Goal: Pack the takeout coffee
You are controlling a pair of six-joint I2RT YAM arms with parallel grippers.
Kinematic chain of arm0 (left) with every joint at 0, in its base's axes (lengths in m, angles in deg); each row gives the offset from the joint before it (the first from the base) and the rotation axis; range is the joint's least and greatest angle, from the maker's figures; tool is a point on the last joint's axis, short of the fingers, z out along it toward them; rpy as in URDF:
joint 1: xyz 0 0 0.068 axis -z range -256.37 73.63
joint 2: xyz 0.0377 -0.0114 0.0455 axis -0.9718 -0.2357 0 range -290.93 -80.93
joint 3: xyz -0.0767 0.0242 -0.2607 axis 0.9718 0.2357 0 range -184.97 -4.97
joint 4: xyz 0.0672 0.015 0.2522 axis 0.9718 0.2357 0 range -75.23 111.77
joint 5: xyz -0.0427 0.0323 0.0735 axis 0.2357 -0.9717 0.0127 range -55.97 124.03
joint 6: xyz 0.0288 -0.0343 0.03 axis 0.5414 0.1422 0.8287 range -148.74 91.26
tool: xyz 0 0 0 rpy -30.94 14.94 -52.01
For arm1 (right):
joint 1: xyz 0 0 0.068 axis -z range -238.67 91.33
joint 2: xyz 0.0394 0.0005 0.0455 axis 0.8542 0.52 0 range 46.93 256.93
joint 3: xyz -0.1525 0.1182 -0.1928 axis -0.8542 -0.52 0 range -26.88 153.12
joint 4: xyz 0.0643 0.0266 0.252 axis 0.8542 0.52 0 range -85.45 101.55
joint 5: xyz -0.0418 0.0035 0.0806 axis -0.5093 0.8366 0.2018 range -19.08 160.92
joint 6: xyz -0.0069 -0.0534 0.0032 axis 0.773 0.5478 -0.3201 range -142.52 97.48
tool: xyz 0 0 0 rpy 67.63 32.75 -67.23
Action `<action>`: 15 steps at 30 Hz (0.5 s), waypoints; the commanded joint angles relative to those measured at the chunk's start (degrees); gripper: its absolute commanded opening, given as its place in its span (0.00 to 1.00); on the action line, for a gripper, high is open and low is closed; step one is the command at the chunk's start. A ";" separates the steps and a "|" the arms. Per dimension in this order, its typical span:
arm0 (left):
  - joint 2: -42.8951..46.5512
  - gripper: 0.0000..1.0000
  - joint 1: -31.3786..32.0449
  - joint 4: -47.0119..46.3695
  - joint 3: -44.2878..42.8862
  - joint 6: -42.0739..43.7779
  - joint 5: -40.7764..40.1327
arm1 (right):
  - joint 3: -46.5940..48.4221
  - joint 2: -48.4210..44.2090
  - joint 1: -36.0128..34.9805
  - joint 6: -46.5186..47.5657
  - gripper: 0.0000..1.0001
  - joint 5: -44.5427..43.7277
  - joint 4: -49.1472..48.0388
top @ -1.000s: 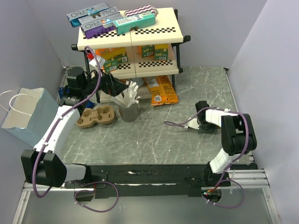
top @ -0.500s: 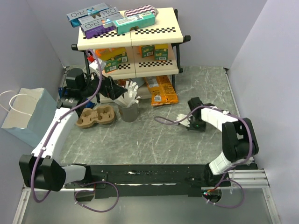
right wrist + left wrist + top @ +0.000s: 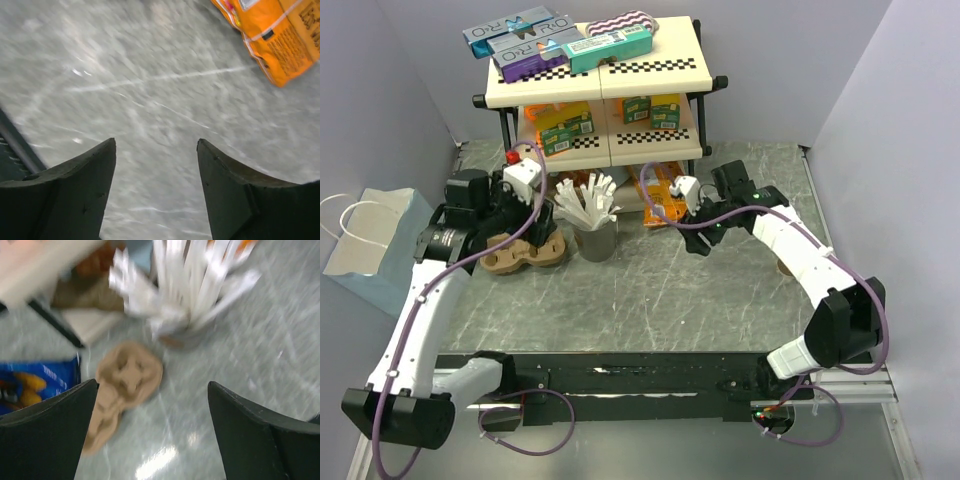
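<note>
Swung up-left across the frame, the right gripper [image 3: 156,145] hangs with jaws well apart, holding nothing, near the orange packets [image 3: 280,35]. The left gripper [image 3: 152,385], spread wide, has dropped over the cup carrier [image 3: 127,377]. The takeout coffee [image 3: 787,266] shows only as a tan sliver under the right forearm, right of centre.

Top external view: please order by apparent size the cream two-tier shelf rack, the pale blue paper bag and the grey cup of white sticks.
Largest: cream two-tier shelf rack.
Middle: pale blue paper bag.
Smallest: grey cup of white sticks.
No two look alike.
</note>
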 commanded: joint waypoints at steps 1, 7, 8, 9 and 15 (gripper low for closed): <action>-2.61 0.99 -0.32 13.00 -0.40 9.53 -5.72 | 4.68 -3.28 0.73 -12.41 0.78 10.46 2.67; -7.61 0.95 -2.08 21.02 -1.45 38.09 -1.06 | 5.65 -9.15 1.52 -14.78 0.81 18.82 3.56; -9.10 0.94 -2.08 21.80 -3.28 40.81 -1.15 | 6.79 -9.60 1.52 -15.92 0.87 18.83 3.82; -12.60 0.92 -2.51 23.90 -4.51 46.06 -1.15 | 7.14 -9.96 1.79 -17.50 0.99 18.57 4.00; -27.47 0.69 -5.50 31.83 -15.24 61.72 -2.73 | 7.51 -11.97 4.25 -18.93 1.00 27.26 9.62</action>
